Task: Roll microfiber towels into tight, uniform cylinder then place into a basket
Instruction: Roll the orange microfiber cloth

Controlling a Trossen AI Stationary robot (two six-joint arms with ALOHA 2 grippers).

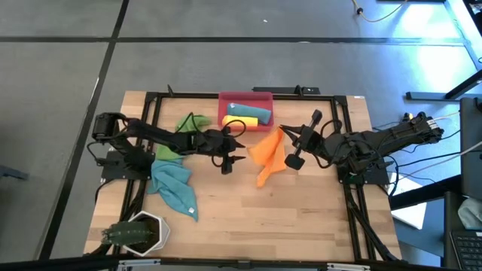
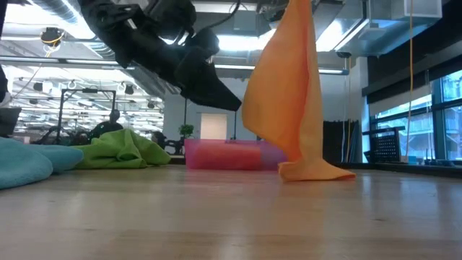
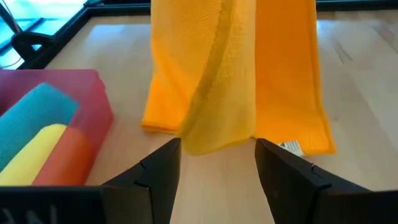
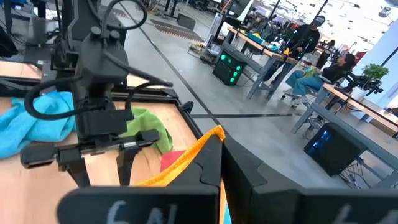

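An orange towel hangs mid-table from my right gripper, which is shut on its top; the towel's lower end rests on the table. My left gripper is open and low over the table. It faces the hanging towel from the table's left, and its fingers stand short of the cloth. The red-pink basket at the far edge holds a teal roll and a yellow roll. A green towel and a teal towel lie crumpled at the left. My right gripper pinches the orange towel's top edge between its two shut fingers, coming roughly level from the table's right. The cloth hangs below the fingers in loose vertical folds, and its bottom end is bunched on the table.
A white hexagonal pot with a plant stands at the near left corner. A black frame runs round the table's edge. Bare wood lies in the near middle. People and desks show in the room beyond.
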